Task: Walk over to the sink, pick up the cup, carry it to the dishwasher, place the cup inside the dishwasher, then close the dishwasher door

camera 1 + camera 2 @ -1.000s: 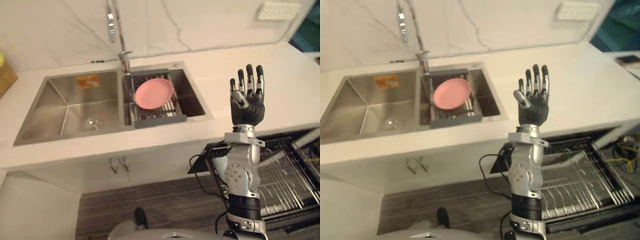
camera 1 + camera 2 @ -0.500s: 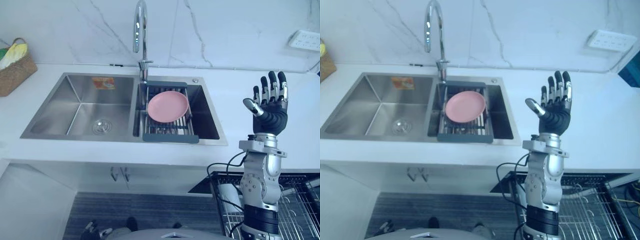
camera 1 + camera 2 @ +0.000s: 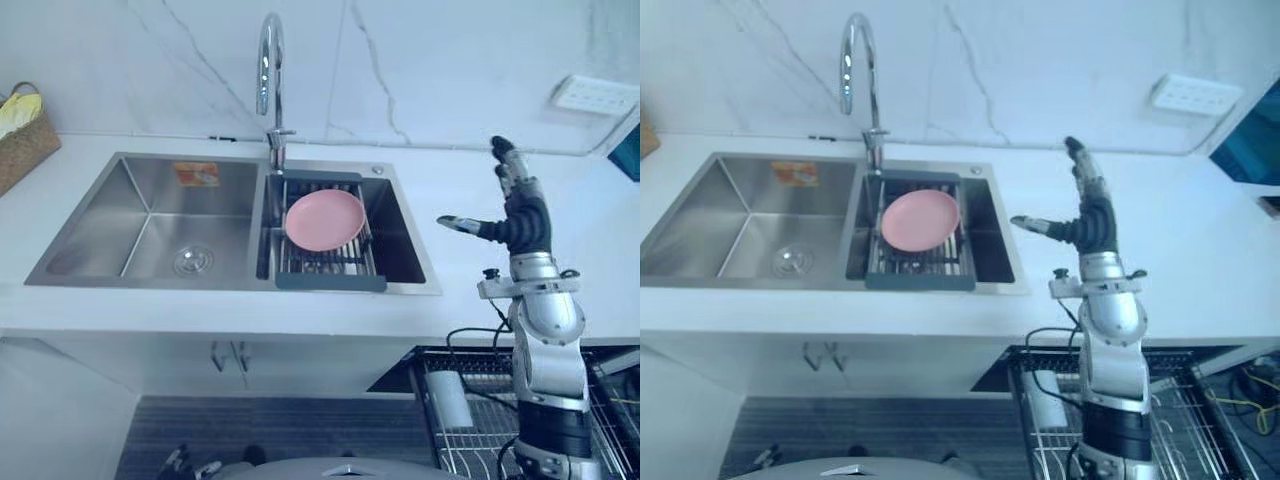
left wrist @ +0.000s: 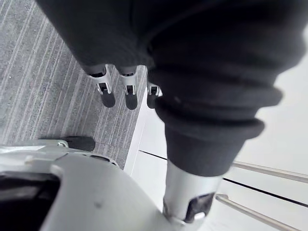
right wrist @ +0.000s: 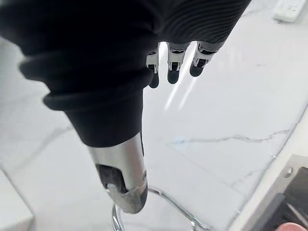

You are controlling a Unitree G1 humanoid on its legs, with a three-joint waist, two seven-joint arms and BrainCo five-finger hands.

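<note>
While the right robot hand [image 3: 522, 224] stood upright above the tabletop [image 3: 592, 200] beside the sink [image 3: 110, 210], its fingers were straight, spread and empty. The left robot hand [image 4: 127, 93] hung with its fingers relaxed. A pale cylinder, possibly the cup [image 3: 452, 398], lay in the dishwasher rack [image 3: 470, 450].

The left basin [image 3: 150, 225] lies open from above. A drying rack [image 3: 330, 282] bearing a pink plate [image 3: 324, 219] spans the right basin, and the faucet [image 3: 266, 70] arches over the divider. Bare countertop [image 3: 450, 200] lies below the raised right hand [image 3: 524, 224].
</note>
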